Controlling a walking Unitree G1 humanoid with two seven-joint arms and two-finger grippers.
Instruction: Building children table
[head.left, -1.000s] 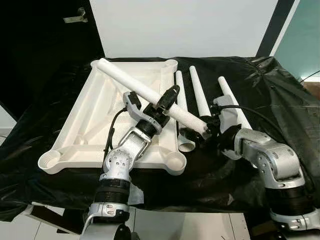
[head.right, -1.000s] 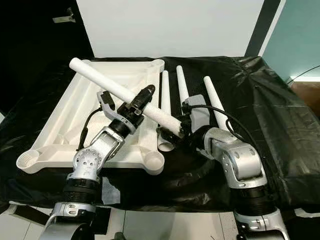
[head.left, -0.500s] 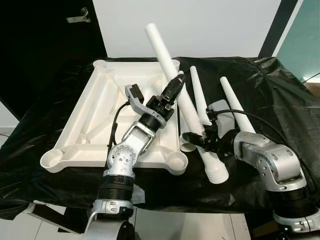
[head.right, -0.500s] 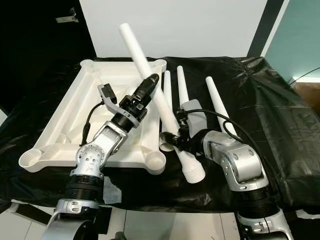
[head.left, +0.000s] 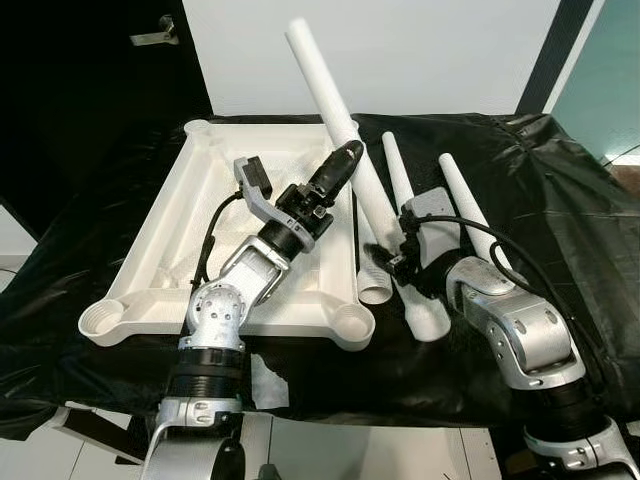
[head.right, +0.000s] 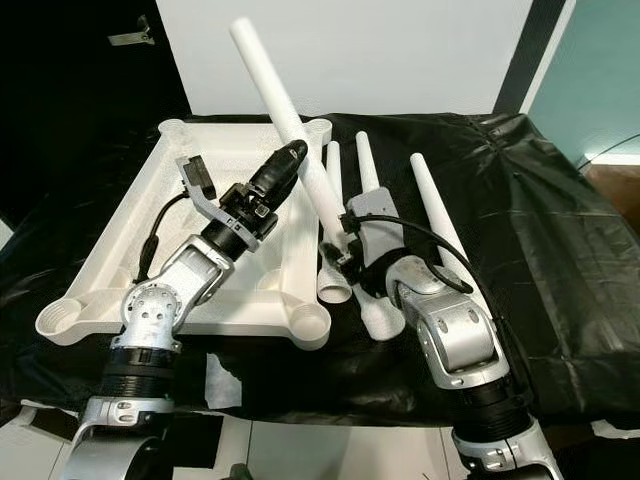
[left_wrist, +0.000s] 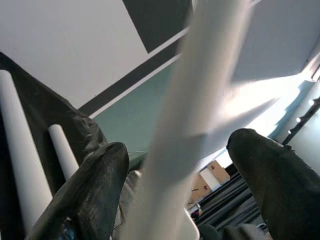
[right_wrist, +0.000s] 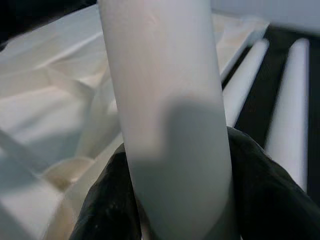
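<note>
Above upturned tabletop (head.left: 180, 215): left gripper (head.left: 340, 165) open, right gripper (head.left: 385, 262) clenching raised table leg (head.left: 335, 110), pointing 11 o'clock; right wrist view revealing fingers (right_wrist: 260, 190) pressing leg.

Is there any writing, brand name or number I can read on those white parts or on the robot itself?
None can be read: the white table leg, the upside-down tabletop, the black cover and both silver arms show no words, labels or numbers.

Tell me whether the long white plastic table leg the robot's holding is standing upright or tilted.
Tilted. The long white plastic table leg leans, narrow end high toward the wall, thick end low by the right hand; the left hand flanks its middle.
</note>
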